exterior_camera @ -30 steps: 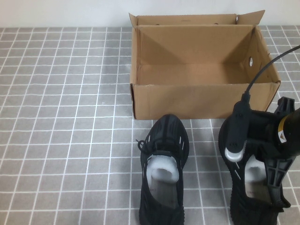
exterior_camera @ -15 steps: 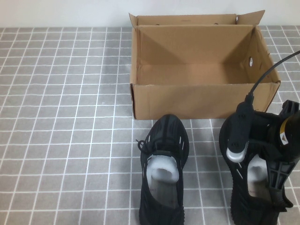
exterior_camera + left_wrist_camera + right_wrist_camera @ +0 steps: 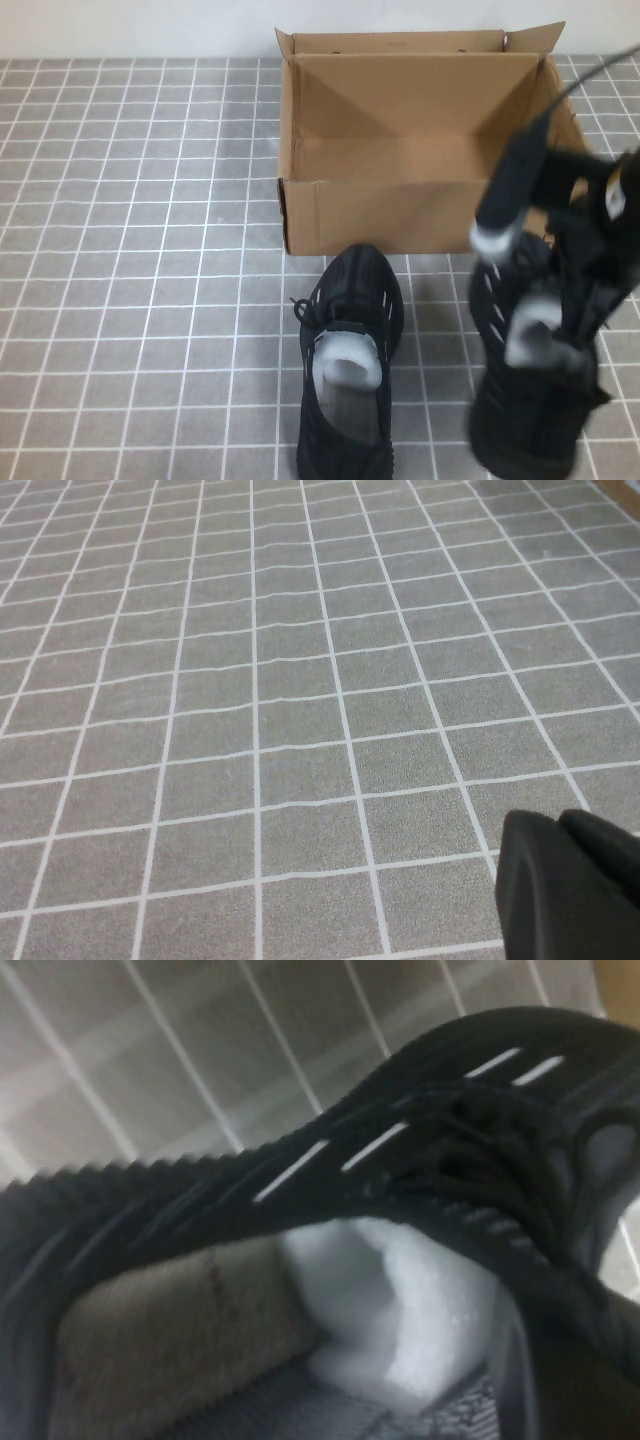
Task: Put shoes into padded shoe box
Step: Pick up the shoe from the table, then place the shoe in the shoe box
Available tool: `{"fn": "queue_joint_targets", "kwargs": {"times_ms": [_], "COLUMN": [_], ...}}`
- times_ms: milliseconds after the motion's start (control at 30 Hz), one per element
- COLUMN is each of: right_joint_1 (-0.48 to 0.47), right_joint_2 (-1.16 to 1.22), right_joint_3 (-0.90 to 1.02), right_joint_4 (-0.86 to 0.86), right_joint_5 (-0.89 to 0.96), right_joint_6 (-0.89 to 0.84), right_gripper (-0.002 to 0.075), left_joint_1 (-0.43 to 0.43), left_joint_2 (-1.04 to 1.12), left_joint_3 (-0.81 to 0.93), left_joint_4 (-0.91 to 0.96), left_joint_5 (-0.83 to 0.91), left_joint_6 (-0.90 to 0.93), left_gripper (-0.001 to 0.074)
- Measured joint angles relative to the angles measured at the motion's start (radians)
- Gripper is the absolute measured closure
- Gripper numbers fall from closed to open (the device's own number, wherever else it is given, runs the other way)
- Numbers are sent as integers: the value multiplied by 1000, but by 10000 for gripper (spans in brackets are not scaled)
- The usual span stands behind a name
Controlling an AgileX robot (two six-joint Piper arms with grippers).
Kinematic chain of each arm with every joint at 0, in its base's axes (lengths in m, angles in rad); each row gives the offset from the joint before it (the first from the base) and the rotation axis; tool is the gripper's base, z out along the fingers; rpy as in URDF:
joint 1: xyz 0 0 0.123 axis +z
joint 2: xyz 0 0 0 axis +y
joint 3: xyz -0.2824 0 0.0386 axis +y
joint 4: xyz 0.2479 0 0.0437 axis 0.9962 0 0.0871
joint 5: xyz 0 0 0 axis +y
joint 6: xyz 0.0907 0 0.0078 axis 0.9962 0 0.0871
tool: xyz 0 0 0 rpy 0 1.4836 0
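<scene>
The brown cardboard shoe box (image 3: 420,215) stands open at the back of the table. One black knit sneaker (image 3: 347,370) with white paper stuffing lies in front of it, toe towards the box. My right gripper (image 3: 572,340) is shut on the side wall of the other sneaker (image 3: 525,400) and holds it raised, toe up, in front of the box's right corner. The right wrist view shows that shoe (image 3: 330,1170) close up, with its white stuffing (image 3: 400,1300) and grey insole (image 3: 170,1330). My left gripper (image 3: 570,880) is shut and empty over bare tiles.
The table is covered with a grey tiled mat (image 3: 130,250), with wide room left of the box and shoes. The box's flaps stand up at the back. A black cable (image 3: 600,75) runs from my right arm past the box's right wall.
My right gripper has lifted the right sneaker off the mat and moved it up and towards the box. The left sneaker and the box have not moved.
</scene>
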Motion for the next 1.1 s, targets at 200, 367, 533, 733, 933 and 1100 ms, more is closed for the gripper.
{"fn": "queue_joint_targets", "kwargs": {"times_ms": [200, 367, 533, 733, 933, 1100], "right_joint_1": [0, 0, 0, 0, -11, -63], "right_joint_2": [0, 17, 74, 148, 225, 270], "right_joint_3": [-234, -370, -461, -474, -474, -474], "right_joint_4": [167, 238, 227, 172, 157, 157], "right_joint_5": [101, 117, 119, -45, -280, -437], "right_joint_6": [58, 194, 436, 710, 855, 926], "right_gripper": [728, 727, 728, 727, 727, 728], "left_joint_1": [0, 0, 0, 0, 0, 0], "left_joint_2": [0, 0, 0, 0, 0, 0], "left_joint_3": [0, 0, 0, 0, 0, 0], "left_joint_4": [0, 0, 0, 0, 0, 0], "left_joint_5": [0, 0, 0, 0, 0, 0], "left_joint_6": [0, 0, 0, 0, 0, 0], "left_gripper": [739, 739, 739, 739, 739, 739]}}
